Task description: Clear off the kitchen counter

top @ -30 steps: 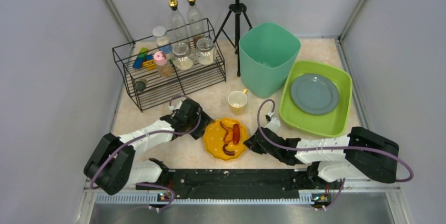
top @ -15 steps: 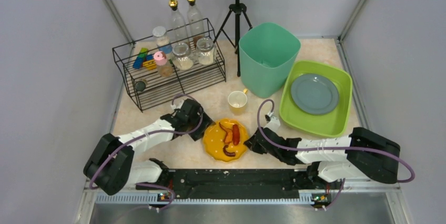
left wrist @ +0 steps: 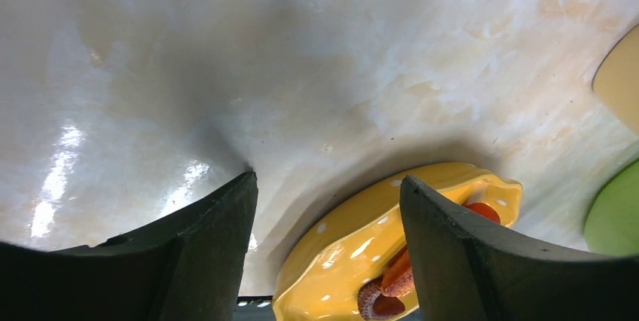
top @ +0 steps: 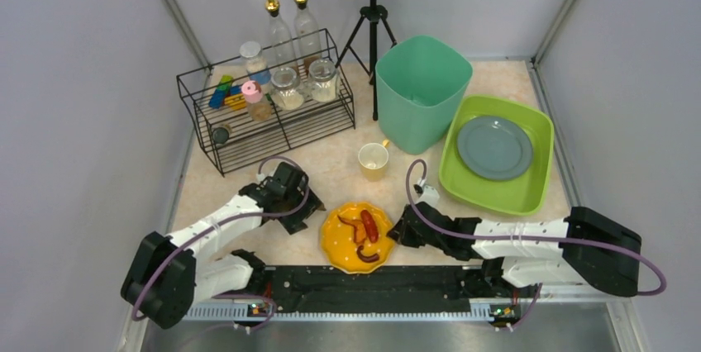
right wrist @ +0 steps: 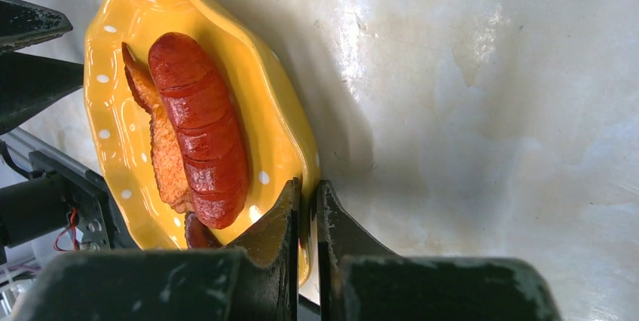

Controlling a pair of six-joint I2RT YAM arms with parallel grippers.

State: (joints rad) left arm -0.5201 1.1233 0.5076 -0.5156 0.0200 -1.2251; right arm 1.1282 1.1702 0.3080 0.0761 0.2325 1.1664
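A yellow dotted plate (top: 355, 238) with a red sausage (top: 369, 225) and other food scraps sits at the near edge of the kitchen counter (top: 331, 162). My right gripper (top: 400, 231) is shut on the plate's right rim (right wrist: 305, 185); the sausage (right wrist: 197, 125) lies just left of the fingers. My left gripper (top: 307, 218) is open and empty, just left of the plate (left wrist: 377, 238), not touching it. A yellow cup (top: 373, 158) stands upright behind the plate.
A black wire rack (top: 264, 112) with jars and bottles stands at the back left. A green tub (top: 422, 88) stands at the back, beside a tripod (top: 372, 30). A lime tray (top: 529, 178) holds a grey plate (top: 494, 147). A black rail (top: 364, 282) runs along the front edge.
The right gripper has pulled the plate toward the front rail and a little right. The left gripper has drawn back left.
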